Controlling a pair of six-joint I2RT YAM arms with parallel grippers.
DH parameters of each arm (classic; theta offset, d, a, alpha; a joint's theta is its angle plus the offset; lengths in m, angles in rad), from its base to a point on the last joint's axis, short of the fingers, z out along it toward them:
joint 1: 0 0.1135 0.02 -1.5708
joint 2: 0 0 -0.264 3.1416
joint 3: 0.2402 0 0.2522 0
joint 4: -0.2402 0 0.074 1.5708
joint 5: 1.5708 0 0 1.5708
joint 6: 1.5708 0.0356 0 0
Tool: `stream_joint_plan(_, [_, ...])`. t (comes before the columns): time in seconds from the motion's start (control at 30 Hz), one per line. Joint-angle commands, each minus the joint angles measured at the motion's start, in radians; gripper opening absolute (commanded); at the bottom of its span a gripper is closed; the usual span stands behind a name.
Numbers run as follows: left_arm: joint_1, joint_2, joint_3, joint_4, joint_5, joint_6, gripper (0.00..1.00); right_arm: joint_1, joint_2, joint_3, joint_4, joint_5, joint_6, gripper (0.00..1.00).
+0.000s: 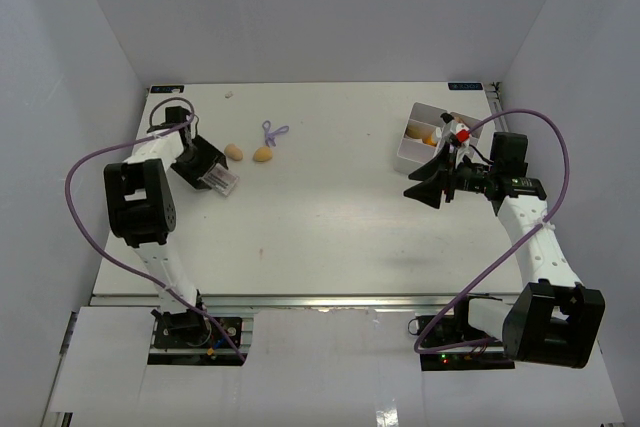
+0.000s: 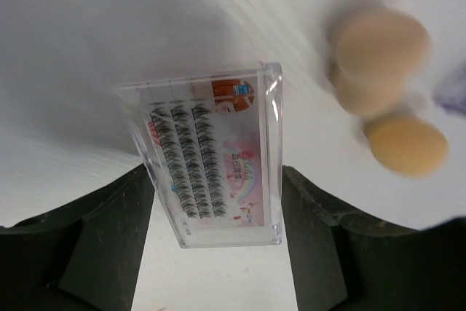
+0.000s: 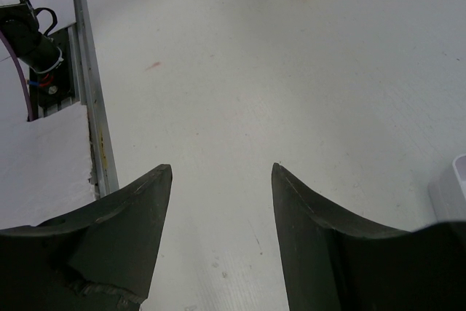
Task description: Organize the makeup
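Because the lash box (image 2: pixel 211 158) is thin and slick-walled, the left fingers (image 2: pixel 109 231) take it across its narrow width, one against each long side. That keeps its flat face toward the wrist camera, and the rows of lashes bear no pressure. The fingers are closed only as far as that width allows, and both inner faces look to be touching the plastic. Whether the box is off the desk (image 1: pixel 330 217) cannot be told. In the top view it sits tilted at the fingertips on the far left, and the wrist view is smeared.

Two sponges (image 1: pixel 233 151) lie side by side just beyond the box, with the loop tool (image 1: pixel 272 132) a little farther back. All three are loose on the desk, well apart from the tray (image 1: pixel 408 157) at the far right. The tray already holds a few items, too small to name.

The right fingers (image 3: pixel 109 238) stand well apart with nothing between them, only bare desk below. That arm hangs just in front of the tray, pointed toward the left half. It is probably parked there to keep the compartments reachable and be ready for the next pick.

Judged from this layout, the box is the piece in hand and has the whole desk to cross. Held only by its near end, the smooth plastic could pivot or slip on the way.
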Motion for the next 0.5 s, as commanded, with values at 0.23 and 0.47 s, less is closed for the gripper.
stream_joint_plan(0.23, [-0.371, -0.435, -0.358, 0.591, 0.548, 0.311, 0.0, 0.021, 0.104, 0.03, 0.012, -0.058, 0.083, 0.63])
stream_joint_plan(0.47, [-0.669, -0.474, -0.391, 0.708, 0.345, 0.488, 0.0, 0.07, 0.23, 0.176, -0.001, 0.021, 0.369, 0.64])
